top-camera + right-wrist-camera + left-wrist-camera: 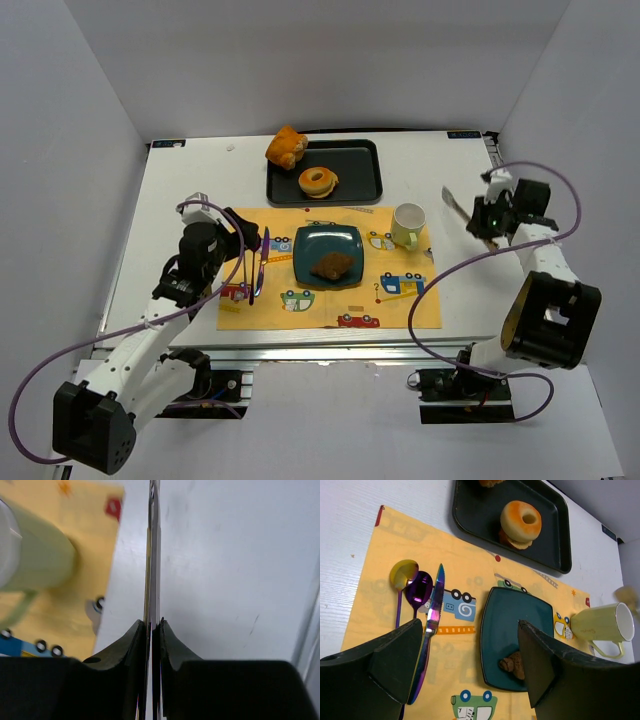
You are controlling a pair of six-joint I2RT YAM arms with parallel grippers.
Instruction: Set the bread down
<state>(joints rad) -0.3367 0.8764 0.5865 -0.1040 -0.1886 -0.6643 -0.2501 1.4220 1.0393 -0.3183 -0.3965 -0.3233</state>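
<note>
The bread (331, 265), a small dark brown rough chunk, lies on the teal plate (310, 245) in the middle of the yellow placemat (400, 310). In the left wrist view the bread (512, 665) shows at the plate's (520, 615) near edge, partly hidden behind my right finger. My left gripper (250, 258) hovers open over the mat just left of the plate, jaws wide (469, 630) and nothing between them. My right gripper (482, 215) is off the mat at the table's right side, shut (155, 622) on a thin flat utensil (154, 555) seen edge-on.
A black tray (362, 182) at the back holds a ring donut (318, 181), with an orange-golden bun (286, 146) on its left corner. A pale green mug (408, 224) stands right of the plate. Two spoons (412, 587) and a knife (432, 615) lie left of the plate.
</note>
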